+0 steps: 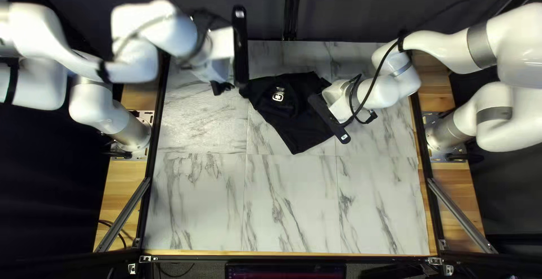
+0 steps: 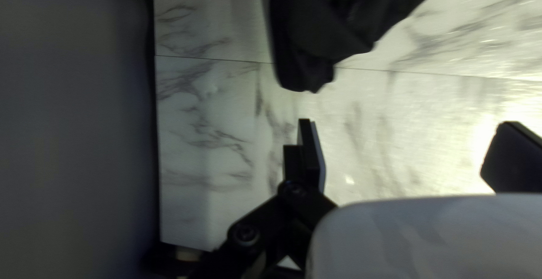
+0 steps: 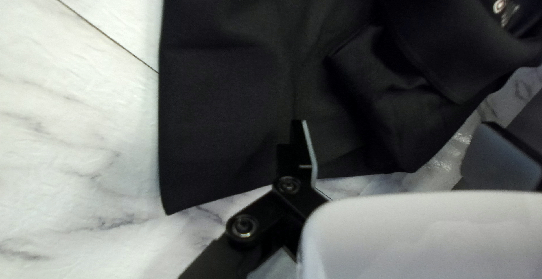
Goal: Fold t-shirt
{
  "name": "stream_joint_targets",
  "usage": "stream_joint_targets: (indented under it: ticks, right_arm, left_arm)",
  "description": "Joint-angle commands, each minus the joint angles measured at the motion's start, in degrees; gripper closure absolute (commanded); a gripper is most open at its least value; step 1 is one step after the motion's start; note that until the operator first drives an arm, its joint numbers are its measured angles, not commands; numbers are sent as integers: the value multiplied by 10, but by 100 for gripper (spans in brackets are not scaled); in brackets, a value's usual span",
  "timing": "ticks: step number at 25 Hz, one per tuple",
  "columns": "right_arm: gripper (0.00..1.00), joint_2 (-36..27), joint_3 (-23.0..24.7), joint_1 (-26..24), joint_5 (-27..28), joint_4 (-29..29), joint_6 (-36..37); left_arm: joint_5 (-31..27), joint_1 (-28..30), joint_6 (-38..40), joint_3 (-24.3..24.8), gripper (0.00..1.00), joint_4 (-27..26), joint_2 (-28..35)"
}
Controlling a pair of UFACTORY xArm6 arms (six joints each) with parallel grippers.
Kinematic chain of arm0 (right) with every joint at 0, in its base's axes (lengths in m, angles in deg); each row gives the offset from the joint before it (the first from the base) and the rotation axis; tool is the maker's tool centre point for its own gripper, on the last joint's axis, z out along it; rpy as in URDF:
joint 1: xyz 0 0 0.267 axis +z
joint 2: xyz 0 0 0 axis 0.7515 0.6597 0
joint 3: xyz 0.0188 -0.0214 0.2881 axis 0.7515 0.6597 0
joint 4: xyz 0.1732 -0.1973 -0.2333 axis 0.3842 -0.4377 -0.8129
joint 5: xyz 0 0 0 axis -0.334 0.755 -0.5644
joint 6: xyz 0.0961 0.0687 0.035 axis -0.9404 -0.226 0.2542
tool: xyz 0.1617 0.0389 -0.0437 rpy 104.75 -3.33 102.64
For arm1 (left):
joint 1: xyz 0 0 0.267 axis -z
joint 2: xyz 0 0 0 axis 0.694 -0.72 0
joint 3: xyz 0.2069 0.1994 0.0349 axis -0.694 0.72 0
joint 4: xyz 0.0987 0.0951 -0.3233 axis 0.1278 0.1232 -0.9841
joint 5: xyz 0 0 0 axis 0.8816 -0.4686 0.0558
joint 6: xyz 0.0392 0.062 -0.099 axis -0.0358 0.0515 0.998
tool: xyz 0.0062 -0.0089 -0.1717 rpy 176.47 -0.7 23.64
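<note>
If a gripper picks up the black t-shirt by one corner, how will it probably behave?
The t-shirt will likely hang floppy, since it lies in soft creases and loose folds. It may be light, as its cloth looks thin at the edges. A one-corner lift would probably loosen the folded part, because nothing visible fastens it.

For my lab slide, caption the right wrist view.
Right gripper, fingers wide apart, at the edge of a creased black T-shirt on a marble-patterned tabletop.
</note>
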Motion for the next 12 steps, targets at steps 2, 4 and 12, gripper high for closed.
stream_joint_targets:
  ticks: [2,4,12]
  right_arm:
    - [0,7,-10,-4,3,14,10]
    - [0,7,-10,-4,3,14,10]
    - [0,19,-3,-82,-87,-225,-195]
  left_arm:
    - [53,-21,52,36,0,78,-54]
    - [53,-21,52,36,0,78,-54]
    - [141,-24,201,76,0,233,-98]
